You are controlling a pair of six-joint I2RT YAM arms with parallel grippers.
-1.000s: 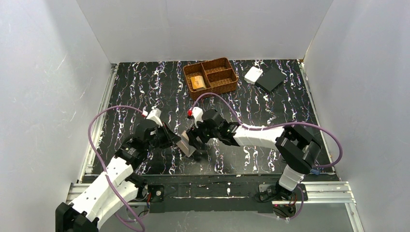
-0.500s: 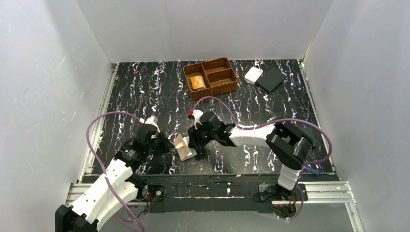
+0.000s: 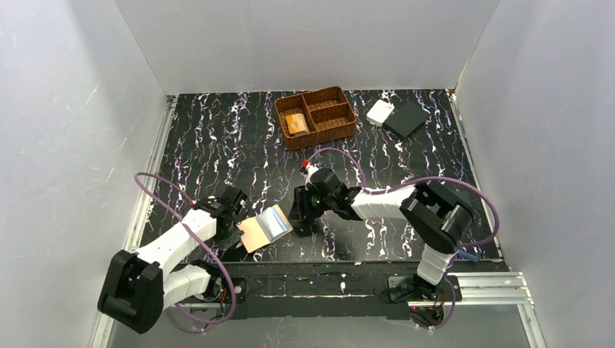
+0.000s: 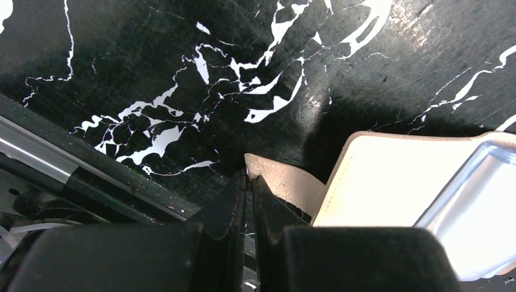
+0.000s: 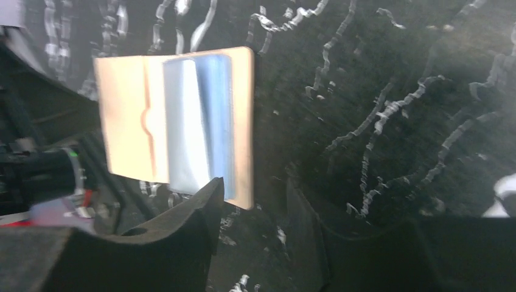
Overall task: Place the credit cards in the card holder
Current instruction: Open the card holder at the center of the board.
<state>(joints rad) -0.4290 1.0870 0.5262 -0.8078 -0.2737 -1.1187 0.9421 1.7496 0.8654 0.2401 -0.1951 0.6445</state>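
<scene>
- Since a second ago, the wallet point(image 3: 265, 227) has dropped from standing on edge between both grippers to lying spread open, inner faces up. Your left gripper point(image 4: 249, 177) has swung low toward the near edge.
- Your left gripper is pinched tight on a thin tan corner flap of the wallet. The rest of the wallet spreads out just to the right of those jaws.
- Your right gripper point(image 5: 254, 193) stands half-wide, narrower than before. The wallet's near corner sits at the mouth of the gap, and table point(image 5: 377, 91) shows between the fingers, so nothing looks clamped.
- The cards point(image 3: 296, 123) lie in the left compartment of the basket point(image 3: 323, 136), well beyond both sets of jaws.
- The wallet looks light, soft and floppy at the fold, so keep that corner pinned or it may slide or fold shut.
- The cards are probably thin, stiff and slick. Take one by a short edge, leaving the far edge free to slide in.
</scene>
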